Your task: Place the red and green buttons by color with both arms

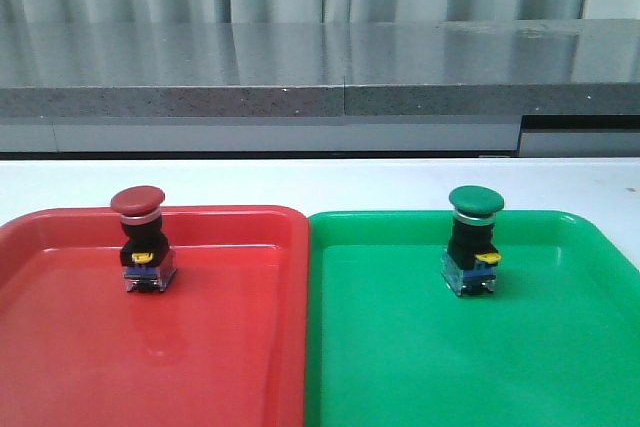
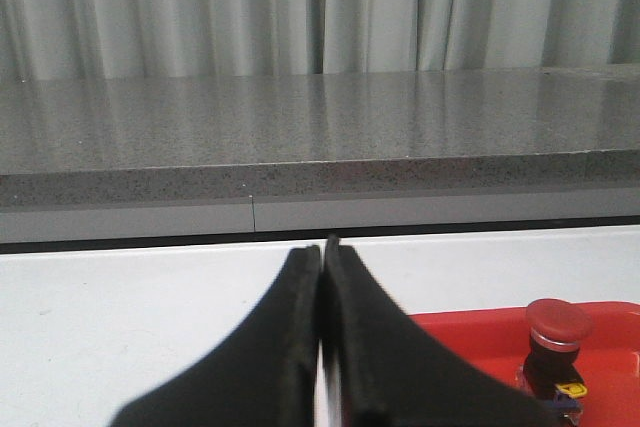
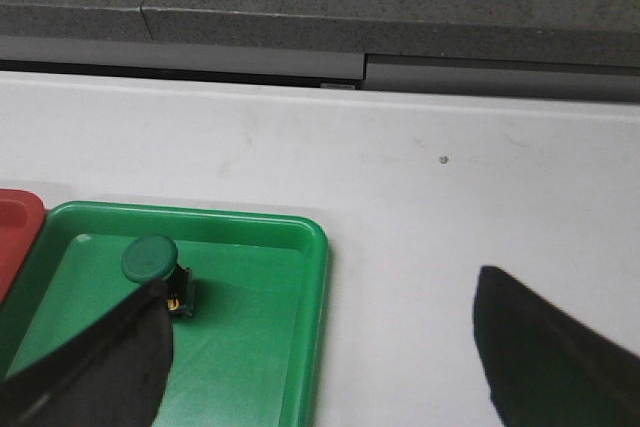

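Red button (image 1: 138, 200) stands in red tray (image 1: 230, 347), green button (image 1: 476, 201) in green tray (image 1: 560, 347); left gripper (image 2: 322, 347) closed empty, right gripper (image 3: 320, 347) wide.

red button (image 1: 139, 238) stands upright in the red tray (image 1: 230, 347), near its back left part: dark red mushroom cap, silver collar, black body, clear base w/ yellow mark. green button (image 1: 474, 238) stands upright in the green tray (image 1: 400, 357), toward its back, right of centre: green cap, silver collar, black body, yellow mark on base. both sit well apart, each on its matching colour.
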Controlling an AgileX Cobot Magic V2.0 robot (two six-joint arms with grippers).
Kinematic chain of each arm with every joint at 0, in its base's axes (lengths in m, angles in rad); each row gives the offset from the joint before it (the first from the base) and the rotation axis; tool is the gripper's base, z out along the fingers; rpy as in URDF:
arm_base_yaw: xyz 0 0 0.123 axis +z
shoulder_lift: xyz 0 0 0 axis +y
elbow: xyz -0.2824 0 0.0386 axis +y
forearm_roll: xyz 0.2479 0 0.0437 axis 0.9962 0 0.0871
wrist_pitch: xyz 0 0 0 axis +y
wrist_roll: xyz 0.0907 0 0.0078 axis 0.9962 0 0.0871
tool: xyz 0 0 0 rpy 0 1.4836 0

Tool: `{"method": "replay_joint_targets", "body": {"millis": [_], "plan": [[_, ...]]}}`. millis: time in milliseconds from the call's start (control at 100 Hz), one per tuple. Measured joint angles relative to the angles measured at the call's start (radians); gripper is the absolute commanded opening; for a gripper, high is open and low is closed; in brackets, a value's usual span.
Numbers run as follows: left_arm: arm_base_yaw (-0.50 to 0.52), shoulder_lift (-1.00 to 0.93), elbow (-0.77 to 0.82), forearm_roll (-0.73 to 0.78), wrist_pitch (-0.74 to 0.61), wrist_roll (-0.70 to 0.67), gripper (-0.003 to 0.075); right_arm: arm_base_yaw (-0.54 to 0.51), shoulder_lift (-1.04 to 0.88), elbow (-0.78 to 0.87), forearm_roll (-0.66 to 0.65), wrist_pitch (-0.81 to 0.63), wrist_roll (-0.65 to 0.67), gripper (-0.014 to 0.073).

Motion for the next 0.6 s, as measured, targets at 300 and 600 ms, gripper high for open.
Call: {"method": "replay_joint_targets", "body": {"millis": [300, 600], "plan": [[0.000, 0.000, 0.000, 0.000, 0.000, 0.000, -0.0019, 0.000, -0.183, 0.067, 0.000, 0.035, 0.000, 0.0549], [0.000, 0.000, 0.000, 0.000, 0.000, 0.000, -0.0019, 0.000, -0.198, 0.067, 0.000, 0.040, 0.000, 0.0039]]}}
